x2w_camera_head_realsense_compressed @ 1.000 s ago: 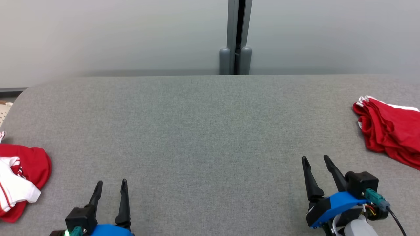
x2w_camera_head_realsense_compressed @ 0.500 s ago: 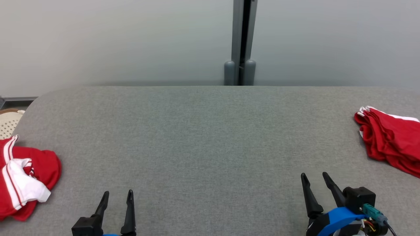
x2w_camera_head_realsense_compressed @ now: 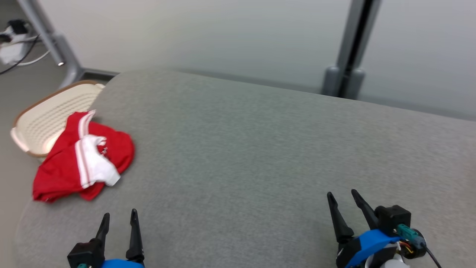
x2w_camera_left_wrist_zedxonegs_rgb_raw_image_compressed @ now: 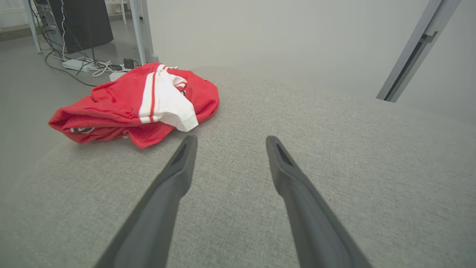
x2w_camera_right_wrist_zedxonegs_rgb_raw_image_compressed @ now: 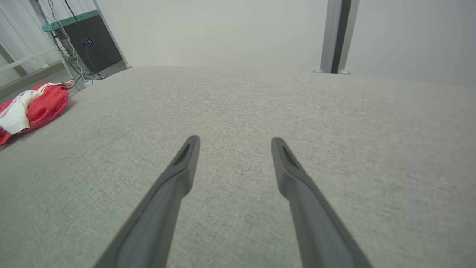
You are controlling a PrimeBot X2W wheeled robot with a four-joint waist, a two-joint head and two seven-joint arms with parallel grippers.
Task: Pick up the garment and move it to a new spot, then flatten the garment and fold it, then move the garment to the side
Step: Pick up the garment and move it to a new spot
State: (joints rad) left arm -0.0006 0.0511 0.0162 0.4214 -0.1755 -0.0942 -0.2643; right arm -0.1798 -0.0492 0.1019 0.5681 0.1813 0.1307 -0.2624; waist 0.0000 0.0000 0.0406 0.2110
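garment [x2w_camera_head_realsense_compressed: 80, 162], a crumpled red piece with white panels and stripes, lies in a heap at the left end of the grey fabric surface [x2w_camera_head_realsense_compressed: 241, 149], close to its rounded edge. just past that edge stands a cream basket [x2w_camera_head_realsense_compressed: 41, 115] with a brown rim, and in the head view the cloth overlaps the basket's near side. the left gripper [x2w_camera_head_realsense_compressed: 120, 213] is at the near edge of the surface, its fingers spread wide and holding nothing, near the garment but apart from it, with bare grey fabric between them. the right gripper [x2w_camera_head_realsense_compressed: 341, 192] is well apart on the right, its fingers just as wide and empty, over bare surface. behind the surface are a pale wall and a grey post [x2w_camera_head_realsense_compressed: 351, 48]. on the floor to the left are a metal table leg [x2w_camera_head_realsense_compressed: 48, 37], loose cables [x2w_camera_head_realsense_compressed: 15, 56] and a dark computer tower [x2w_camera_left_wrist_zedxonegs_rgb_raw_image_compressed: 80, 18].
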